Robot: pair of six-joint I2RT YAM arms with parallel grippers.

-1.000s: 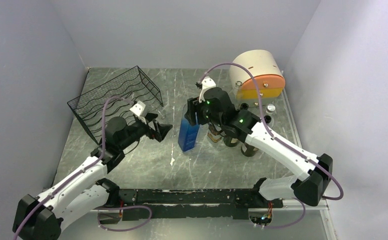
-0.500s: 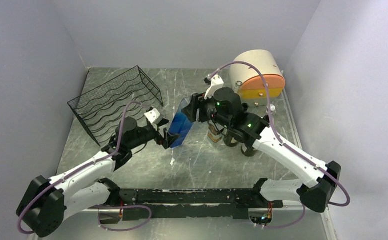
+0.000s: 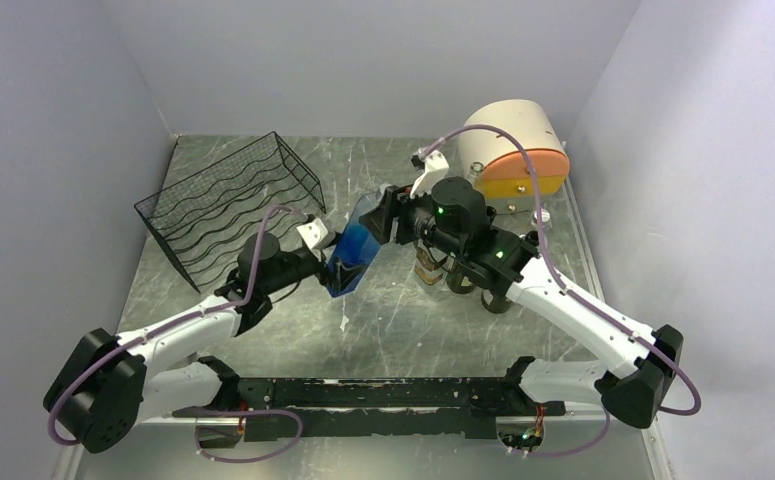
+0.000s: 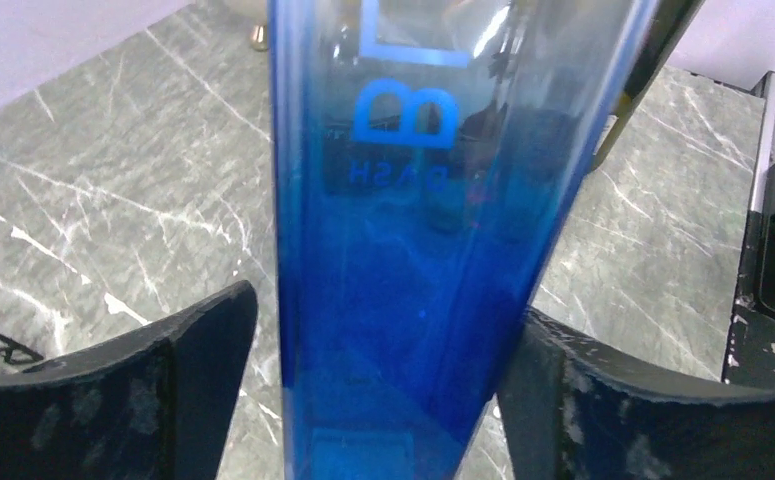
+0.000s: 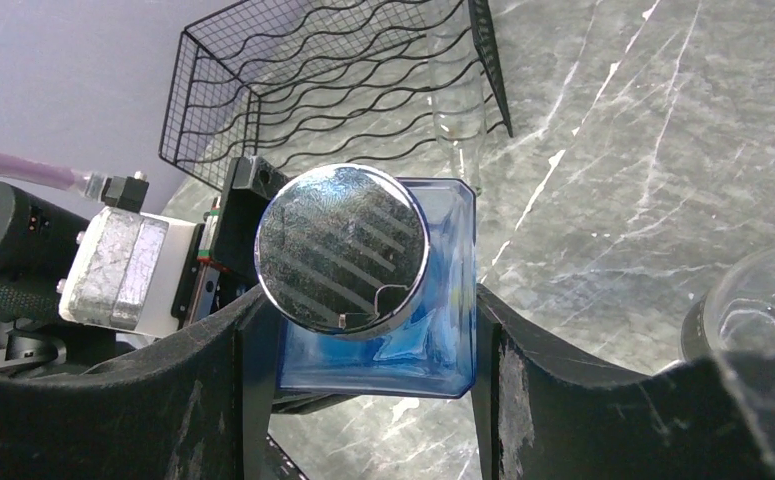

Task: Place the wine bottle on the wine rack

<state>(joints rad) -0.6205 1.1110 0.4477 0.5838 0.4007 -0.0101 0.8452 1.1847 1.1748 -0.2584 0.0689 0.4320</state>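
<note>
The right pincer (image 5: pixel 368 325) is clamped on the shoulders of the blue bottle (image 3: pixel 355 250), just under its silver cap (image 5: pixel 341 248). The left pincer (image 4: pixel 383 345) is spread round the bottle's lower end, with a sliver of gap on one side. The bottle tilts over the desk (image 3: pixel 403 320), apart from the wire rack (image 3: pixel 228 200). The glass bears a big "B", with smaller mirrored letters beneath.

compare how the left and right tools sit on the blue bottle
The right tool is shut on the bottle near its cap; the left tool is open, straddling the base end with a slim gap showing. The right tool reaches in from the right, the left tool from the left. Both bracket the same tilted bottle with black fingers.
</note>
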